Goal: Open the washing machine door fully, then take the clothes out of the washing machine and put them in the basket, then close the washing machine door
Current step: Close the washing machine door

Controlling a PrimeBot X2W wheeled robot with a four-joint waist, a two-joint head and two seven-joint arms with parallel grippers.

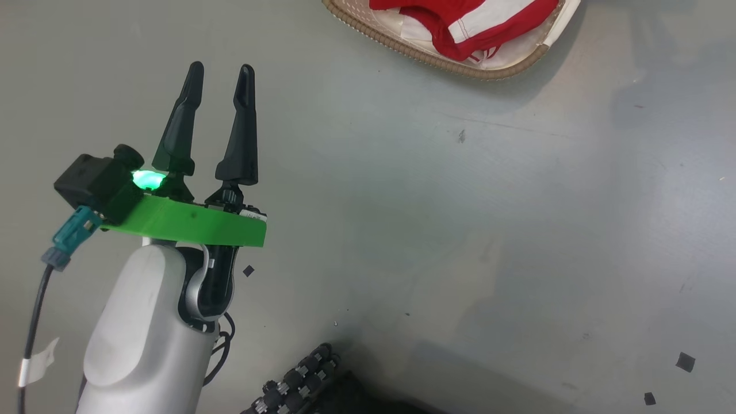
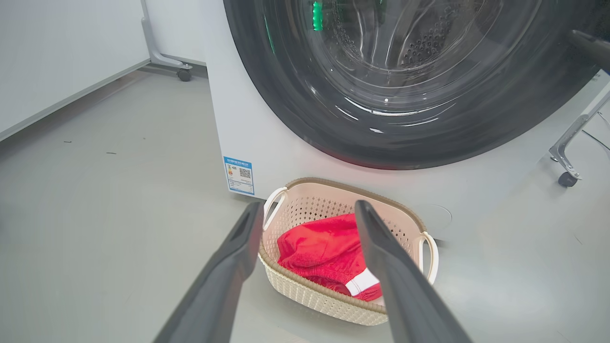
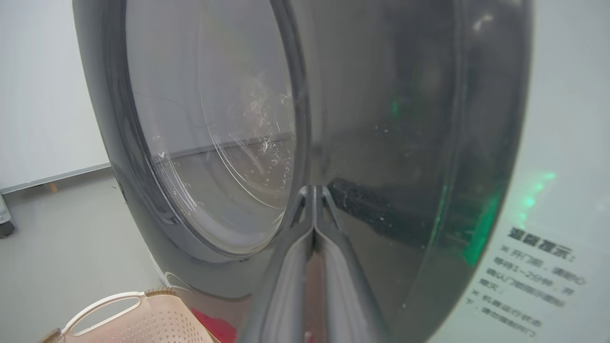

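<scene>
Red clothes (image 2: 319, 247) in the basket (image 2: 305, 290) — left gripper (image 1: 222, 69) splayed, right gripper (image 3: 313, 188) pressed together at the washing machine door (image 3: 405, 119)

A blue label sticker (image 2: 238, 175) with a QR code stands on the washing machine (image 2: 267, 152), below the washing machine door (image 2: 267, 95); its print is unreadable. Beside that door, Chinese print (image 3: 533, 281) is blurred.

Small black scraps (image 1: 685, 361) dot the grey floor (image 1: 460, 230).
</scene>
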